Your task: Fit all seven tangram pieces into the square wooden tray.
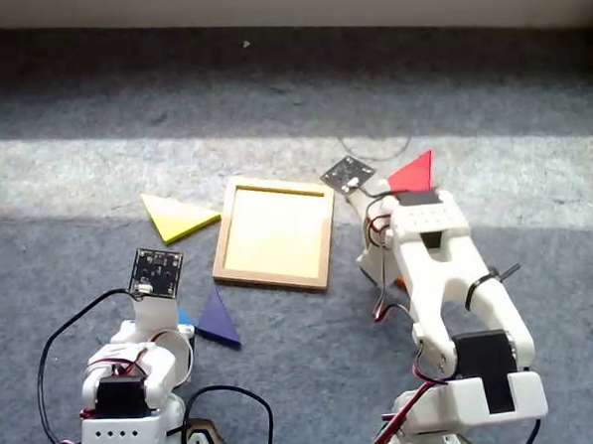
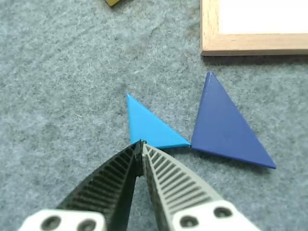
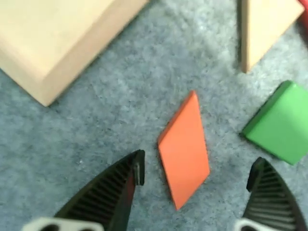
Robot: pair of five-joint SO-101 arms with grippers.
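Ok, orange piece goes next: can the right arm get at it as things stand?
Probably yes: the right gripper hangs open over the orange piece, which lies flat on the carpet, clear of the green piece and the tray.

The wooden tray (image 1: 272, 279) lies flat — yellow triangle (image 1: 177, 217) near one side, red triangle (image 1: 413, 172) past the other.

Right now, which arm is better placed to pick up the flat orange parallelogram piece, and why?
Right. The right gripper is open above the flat orange parallelogram piece. The left gripper is shut, its tip at the light blue triangle piece, off the near left corner of the square wooden tray.
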